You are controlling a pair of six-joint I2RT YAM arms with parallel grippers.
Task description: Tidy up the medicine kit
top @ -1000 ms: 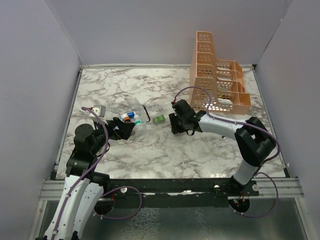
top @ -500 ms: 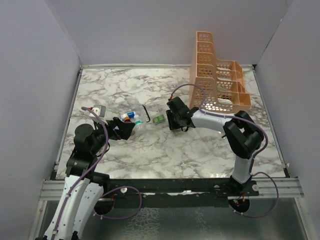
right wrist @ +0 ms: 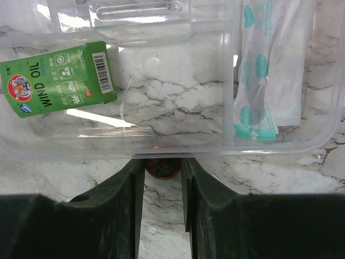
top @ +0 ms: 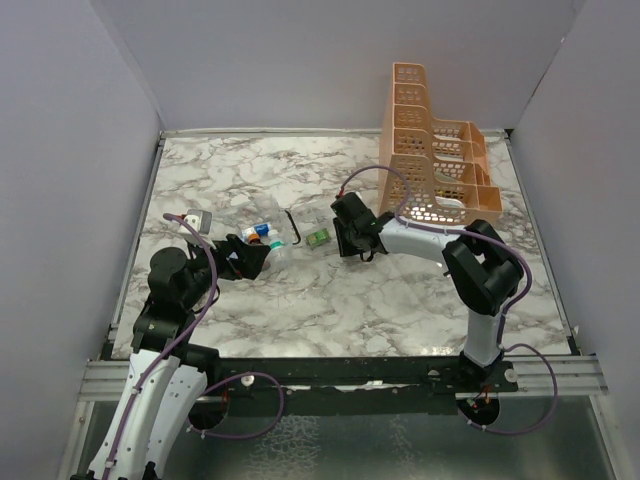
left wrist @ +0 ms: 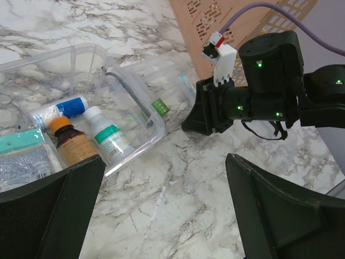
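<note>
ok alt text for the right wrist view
The right end effector straddles a small brown round item at the near rim of a clear plastic tray. Inside lie a green Wind Oil box at image left and white-and-teal sachets in a separate compartment at image right.

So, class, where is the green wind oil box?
Right wrist view: the green wind oil box lies at the left of the clear tray, plaster packets in the compartment to its right.

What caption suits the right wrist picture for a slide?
Right gripper at the clear medicine kit rim, small brown item between its jaws; green Wind Oil box inside.
</note>
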